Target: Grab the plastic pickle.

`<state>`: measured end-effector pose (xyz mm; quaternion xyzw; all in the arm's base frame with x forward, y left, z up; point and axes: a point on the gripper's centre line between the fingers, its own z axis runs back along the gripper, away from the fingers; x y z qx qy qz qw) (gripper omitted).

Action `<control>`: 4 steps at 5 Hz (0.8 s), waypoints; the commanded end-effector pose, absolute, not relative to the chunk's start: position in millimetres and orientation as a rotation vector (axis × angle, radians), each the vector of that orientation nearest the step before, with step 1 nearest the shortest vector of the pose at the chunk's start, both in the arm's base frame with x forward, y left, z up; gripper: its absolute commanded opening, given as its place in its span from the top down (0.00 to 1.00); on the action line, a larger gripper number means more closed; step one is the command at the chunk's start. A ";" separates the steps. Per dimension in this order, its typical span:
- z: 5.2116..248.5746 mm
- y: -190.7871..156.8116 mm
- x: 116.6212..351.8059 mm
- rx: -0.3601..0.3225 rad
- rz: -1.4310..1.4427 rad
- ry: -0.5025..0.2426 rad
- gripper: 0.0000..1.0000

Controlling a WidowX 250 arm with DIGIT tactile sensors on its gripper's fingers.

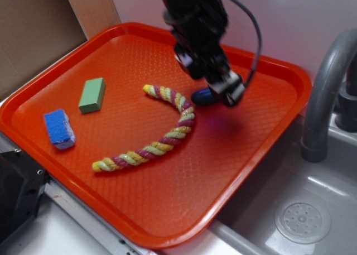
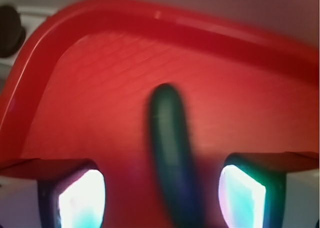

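Observation:
The plastic pickle (image 1: 203, 96) is a small, glossy, very dark green shape lying on the orange tray (image 1: 111, 48), just right of the rope's upper end. My gripper (image 1: 220, 93) hangs low right over it and hides its right part. In the wrist view the pickle (image 2: 170, 148) runs lengthwise between my two fingers, and the gripper (image 2: 162, 198) is open, with a gap on each side of the pickle.
A yellow-and-maroon twisted rope (image 1: 159, 138) curves across the tray's middle. A pale green block (image 1: 92, 95) and a blue sponge (image 1: 59, 128) lie at the tray's left. A grey faucet (image 1: 323, 93) and a sink (image 1: 301, 210) stand to the right.

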<state>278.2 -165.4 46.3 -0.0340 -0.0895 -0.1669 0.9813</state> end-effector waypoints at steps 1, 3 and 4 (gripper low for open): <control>34.8 -184.1 273.9 -0.017 -0.335 -0.183 0.00; 29.0 -189.0 265.1 0.012 -0.321 -0.174 0.00; 30.3 -192.4 260.9 0.041 -0.321 -0.173 1.00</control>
